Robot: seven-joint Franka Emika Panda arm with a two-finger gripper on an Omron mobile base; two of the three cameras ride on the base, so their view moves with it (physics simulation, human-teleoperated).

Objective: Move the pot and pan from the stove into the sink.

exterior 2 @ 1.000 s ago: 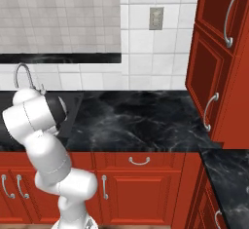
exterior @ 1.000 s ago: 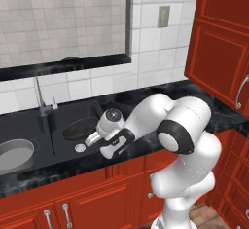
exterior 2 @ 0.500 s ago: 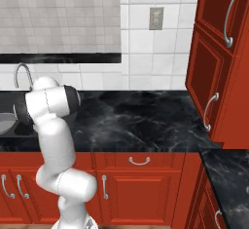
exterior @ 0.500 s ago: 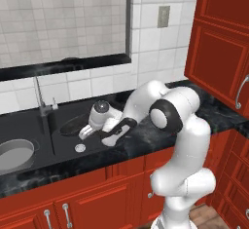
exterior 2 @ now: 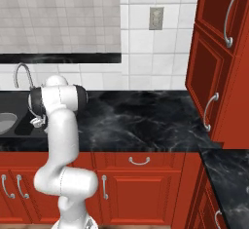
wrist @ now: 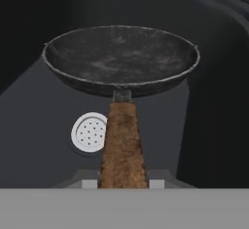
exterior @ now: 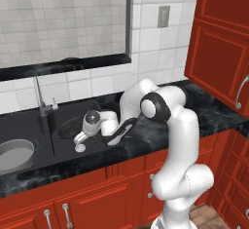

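One second on, the arm has swung over the sink [exterior: 29, 125]; fingers [wrist: 123, 183] grip the frying pan [wrist: 121, 60] handle, drain [wrist: 89, 133] beyond. Release is probably next.

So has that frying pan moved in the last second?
Yes. In the left base view the pan has gone left, closer to the faucet, over the sink.
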